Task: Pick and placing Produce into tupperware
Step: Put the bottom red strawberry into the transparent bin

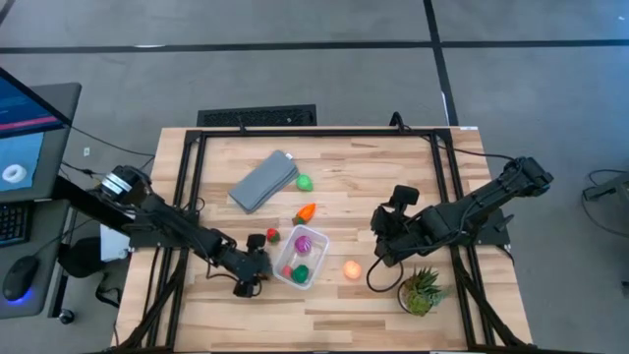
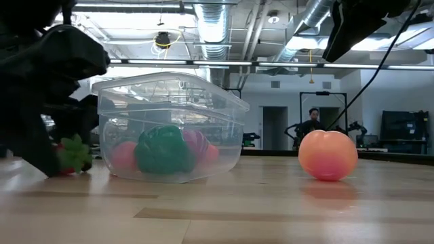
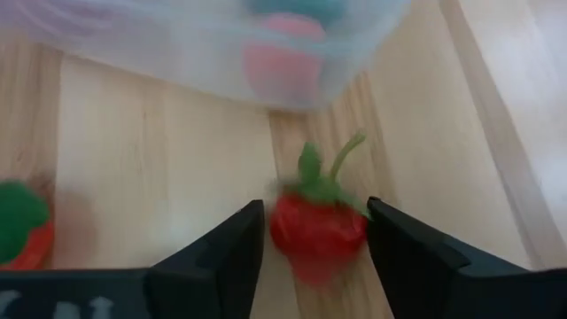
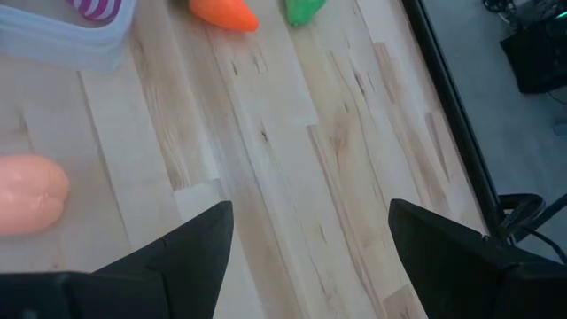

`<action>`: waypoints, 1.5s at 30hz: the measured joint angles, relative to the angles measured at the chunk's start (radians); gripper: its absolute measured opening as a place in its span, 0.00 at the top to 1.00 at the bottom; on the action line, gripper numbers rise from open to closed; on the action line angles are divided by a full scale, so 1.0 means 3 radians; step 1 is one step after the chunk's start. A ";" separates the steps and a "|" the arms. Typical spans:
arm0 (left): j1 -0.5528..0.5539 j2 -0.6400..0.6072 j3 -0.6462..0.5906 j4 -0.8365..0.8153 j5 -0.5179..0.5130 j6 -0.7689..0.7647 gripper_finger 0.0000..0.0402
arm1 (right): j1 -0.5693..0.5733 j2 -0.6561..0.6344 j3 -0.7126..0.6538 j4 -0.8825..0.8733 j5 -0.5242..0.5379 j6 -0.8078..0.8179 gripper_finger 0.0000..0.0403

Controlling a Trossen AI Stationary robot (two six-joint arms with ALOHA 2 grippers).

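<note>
The clear tupperware (image 1: 313,241) (image 2: 169,122) holds purple, red and dark green toy pieces. My left gripper (image 1: 254,273) (image 3: 312,232) is open at its left side, low over the table. Its fingers stand on either side of a red strawberry (image 3: 317,229) (image 2: 71,156) that lies on the wood; narrow gaps show at both sides. Another strawberry (image 1: 272,235) (image 3: 19,230), the orange carrot (image 1: 307,211) (image 4: 226,11), a light green piece (image 1: 304,182) and the yellow-orange ball (image 1: 352,268) (image 2: 327,154) lie loose. My right gripper (image 1: 383,244) (image 4: 306,239) hangs open above bare wood, right of the ball.
The folded grey cloth (image 1: 263,181) lies toward the far left of the table. A spiky green potted plant (image 1: 421,290) stands at the near right, close under the right arm. Black frame rails (image 1: 187,197) run along the table's sides. Bare wood shows between tupperware and near edge.
</note>
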 joint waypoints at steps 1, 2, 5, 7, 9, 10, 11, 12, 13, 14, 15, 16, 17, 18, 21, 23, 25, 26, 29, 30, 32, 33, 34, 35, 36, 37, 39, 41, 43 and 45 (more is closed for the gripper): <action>-0.0002 -0.0045 -0.0005 -0.0045 0.0000 0.0002 0.54 | 0.0000 0.0000 0.0000 -0.0003 0.0000 0.0000 0.19; -0.0003 -0.0097 -0.0004 -0.0072 -0.0003 0.0003 0.55 | 0.0000 0.0000 0.0000 -0.0003 0.0001 0.0000 0.19; -0.0003 -0.0248 -0.0001 -0.0161 -0.0067 0.0002 0.56 | 0.0000 0.0000 0.0000 -0.0003 0.0000 0.0001 0.19; -0.0001 -0.0307 -0.0001 -0.0188 -0.0098 0.0002 0.57 | 0.0000 0.0000 0.0000 -0.0002 0.0000 0.0001 0.19; -0.0001 -0.0329 0.0003 -0.0172 -0.0101 0.0002 0.58 | 0.0000 0.0000 0.0000 -0.0002 0.0000 0.0001 0.19; -0.0001 -0.0326 0.0003 -0.0180 -0.0098 0.0002 0.58 | 0.0000 0.0000 0.0000 -0.0001 0.0000 0.0001 0.19; -0.0001 -0.0317 0.0003 -0.0212 -0.0097 0.0000 0.58 | 0.0000 0.0000 0.0000 -0.0001 0.0000 0.0001 0.19; -0.0001 -0.0308 0.0003 -0.0235 -0.0099 -0.0012 0.58 | 0.0000 0.0000 0.0000 0.0001 0.0000 0.0001 0.19; -0.0001 -0.0308 0.0003 -0.0261 -0.0106 -0.0040 0.58 | 0.0000 0.0000 0.0000 0.0003 0.0000 0.0001 0.19; -0.0001 -0.0308 0.0003 -0.0270 -0.0115 -0.0076 0.57 | 0.0000 0.0000 0.0000 0.0005 0.0000 0.0001 0.19; -0.0001 -0.0308 0.0003 -0.0273 -0.0117 -0.0100 0.57 | 0.0000 0.0000 0.0000 0.0005 0.0000 0.0001 0.19; -0.0001 -0.0308 0.0003 -0.0280 -0.0116 -0.0109 0.57 | 0.0000 0.0000 0.0000 0.0007 0.0000 0.0001 0.19; -0.0001 -0.0308 0.0003 -0.0278 -0.0116 -0.0113 0.56 | 0.0000 0.0000 0.0000 0.0007 0.0000 0.0001 0.19; -0.0001 -0.0308 0.0003 -0.0270 -0.0116 -0.0116 0.55 | 0.0000 0.0000 0.0000 0.0007 0.0000 0.0001 0.19; -0.0001 -0.0309 0.0003 -0.0260 -0.0089 -0.0149 0.53 | 0.0000 0.0000 0.0000 0.0009 0.0000 0.0001 0.19; -0.0001 -0.0309 0.0004 -0.0250 -0.0083 -0.0159 0.51 | 0.0000 0.0000 0.0000 0.0012 0.0000 0.0003 0.19; 0.0000 -0.0309 0.0005 -0.0248 -0.0049 -0.0173 0.49 | 0.0000 0.0000 0.0000 0.0014 0.0000 0.0023 0.19; 0.0000 -0.0309 0.0005 -0.0248 -0.0049 -0.0174 0.48 | 0.0000 0.0000 0.0000 0.0013 0.0000 0.0027 0.19; 0.0000 -0.0309 0.0005 -0.0235 -0.0045 -0.0176 0.46 | 0.0001 0.0000 0.0000 0.0014 0.0000 0.0028 0.19; 0.0000 -0.0309 0.0007 -0.0223 -0.0036 -0.0176 0.46 | 0.0003 0.0000 0.0000 0.0014 0.0000 0.0028 0.19; 0.0001 -0.0309 0.0006 -0.0173 -0.0012 -0.0174 0.46 | 0.0003 0.0000 0.0000 0.0016 0.0000 0.0028 0.19; 0.0001 -0.0310 -0.0007 -0.0115 -0.0007 -0.0171 0.46 | 0.0003 0.0000 0.0000 0.0014 -0.0001 0.0028 0.19; 0.0000 -0.0312 -0.0018 -0.0087 -0.0005 -0.0171 0.46 | 0.0003 0.0000 0.0000 0.0014 0.0000 0.0029 0.19; 0.0001 -0.0313 -0.0023 -0.0098 -0.0005 -0.0172 0.46 | 0.0003 0.0000 0.0000 0.0015 0.0000 0.0029 0.19; 0.0001 -0.0313 -0.0024 -0.0118 -0.0005 -0.0174 0.46 | 0.0003 0.0000 0.0000 0.0014 -0.0001 0.0029 0.19; 0.0000 -0.0313 -0.0026 -0.0124 -0.0005 -0.0177 0.46 | 0.0004 0.0000 0.0000 0.0014 0.0000 0.0029 0.19; 0.0000 -0.0313 -0.0026 -0.0100 -0.0005 -0.0177 0.46 | 0.0004 0.0000 0.0000 0.0014 -0.0001 0.0029 0.19; 0.0000 -0.0313 -0.0026 -0.0094 -0.0006 -0.0174 0.46 | 0.0004 0.0000 0.0000 0.0014 -0.0001 0.0029 0.19; 0.0000 -0.0281 -0.0026 -0.0072 -0.0008 -0.0176 0.46 | 0.0004 0.0000 0.0000 0.0014 0.0000 0.0029 0.19; 0.0000 -0.0234 -0.0028 -0.0060 -0.0006 -0.0167 0.46 | 0.0005 0.0000 0.0000 0.0016 -0.0001 0.0029 0.19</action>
